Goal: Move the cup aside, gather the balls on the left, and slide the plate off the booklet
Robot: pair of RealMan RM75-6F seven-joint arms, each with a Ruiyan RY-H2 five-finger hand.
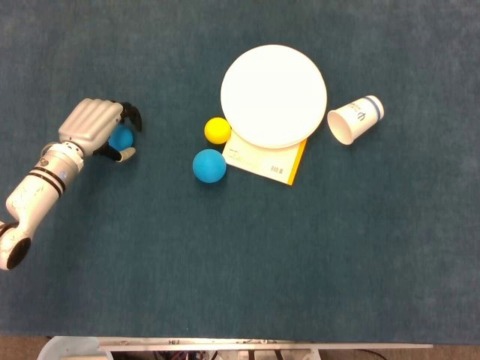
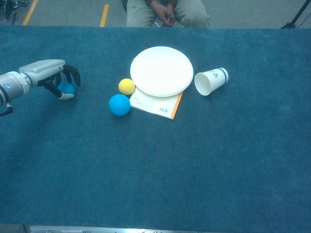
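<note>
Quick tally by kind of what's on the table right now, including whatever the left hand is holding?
Blue balls: 2 (one on the table, one in the left hand)
Yellow ball: 1
Plate: 1
Booklet: 1
Cup: 1
Total: 6

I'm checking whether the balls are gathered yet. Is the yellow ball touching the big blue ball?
Apart. In the head view a strip of blue cloth shows between the yellow ball and the big blue ball.
</note>
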